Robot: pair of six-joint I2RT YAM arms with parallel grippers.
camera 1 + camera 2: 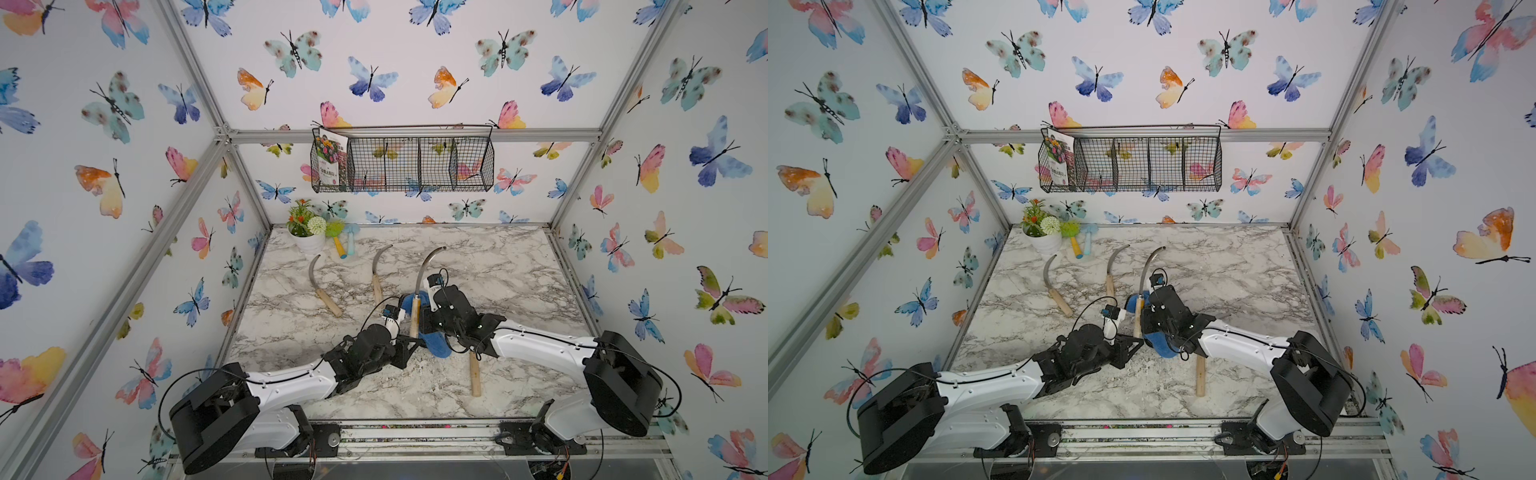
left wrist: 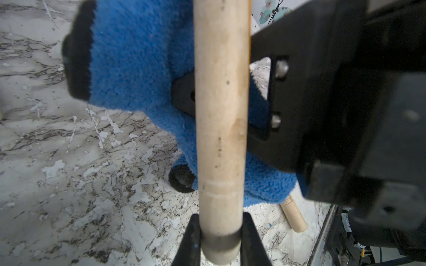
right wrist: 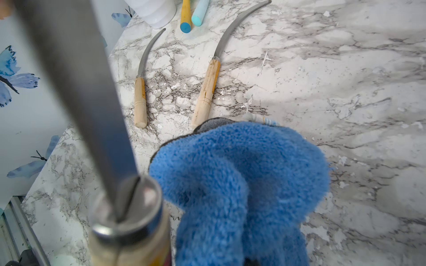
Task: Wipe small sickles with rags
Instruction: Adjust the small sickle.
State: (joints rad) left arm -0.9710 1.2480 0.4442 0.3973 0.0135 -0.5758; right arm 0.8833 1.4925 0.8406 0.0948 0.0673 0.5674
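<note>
Sickle [image 2: 220,115] in L claw [image 2: 221,231], rag [image 2: 138,69] adj.

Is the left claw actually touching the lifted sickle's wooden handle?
Touching. The left wrist view shows the left gripper clamped on the sickle handle from both sides.

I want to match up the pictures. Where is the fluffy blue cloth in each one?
Top view: the blue cloth sits below the picture's middle.
Top view: the same place, below the middle.
Left wrist view: close up, behind the pale wooden handle.
Right wrist view: it fills the foreground, beside the blade's base.
Shared landmark: the held sickle, right next to the cloth everywhere.
</note>
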